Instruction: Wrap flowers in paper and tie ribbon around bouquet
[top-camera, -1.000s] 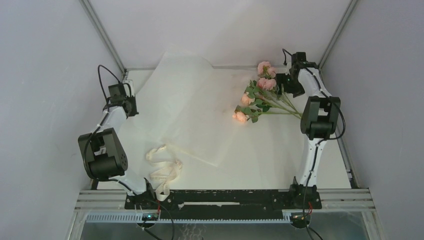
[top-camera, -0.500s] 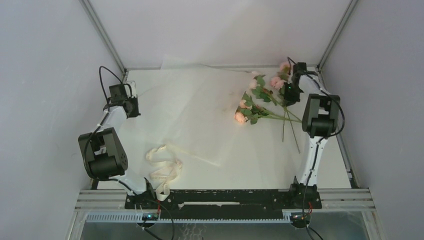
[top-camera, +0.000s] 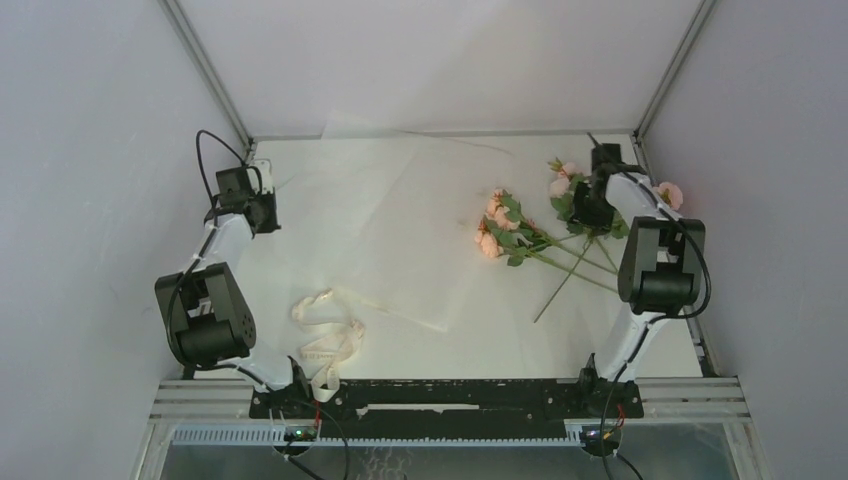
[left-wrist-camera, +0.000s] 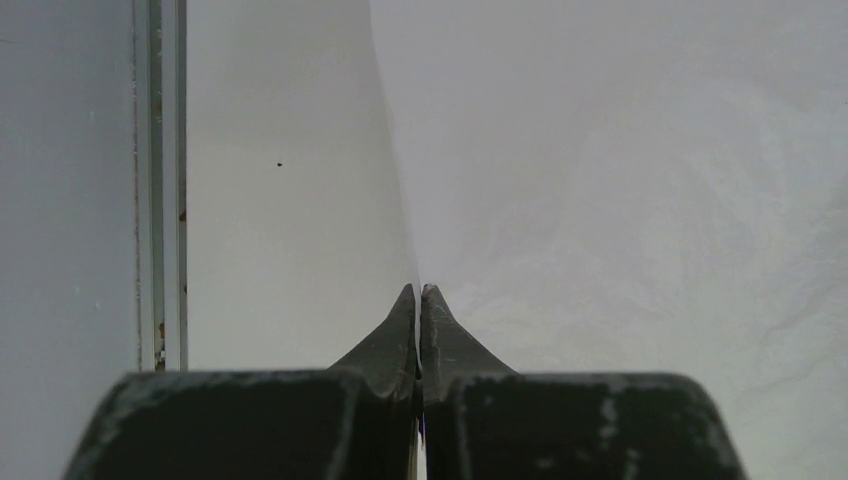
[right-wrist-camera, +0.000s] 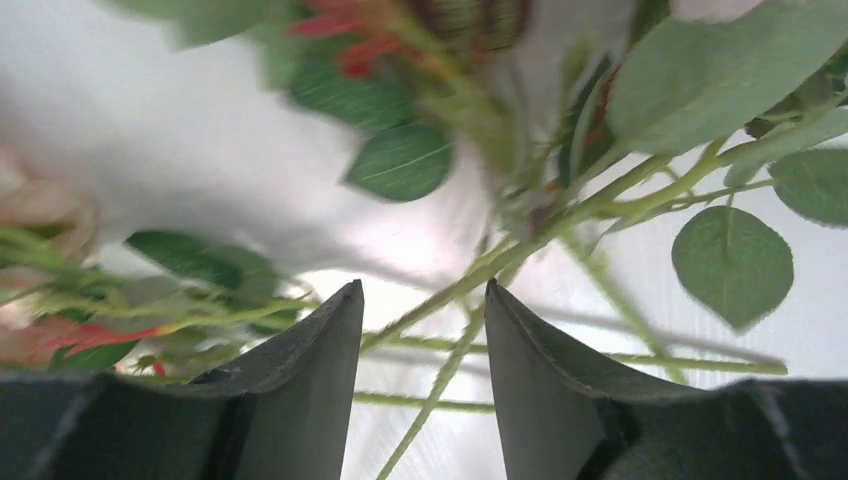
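Task barely starting: paper (top-camera: 380, 230) lying flat across the left and middle of the worktop (top-camera: 540, 345), flowers (top-camera: 510, 232) lying loose at the right by its edge, nothing wrapped; ribbon (top-camera: 325, 335) sitting untied at near left; left fingers (left-wrist-camera: 398, 335) clenching the paper's left edge; right fingers (right-wrist-camera: 318, 370) standing parted among the stems, gripping nothing; wrapping and tying both remaining; no writing showing legibly

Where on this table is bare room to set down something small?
Free: the near strip of table between the paper, the ribbon and the right arm's base. Crowded: far right, where the flowers spread around the right hand.
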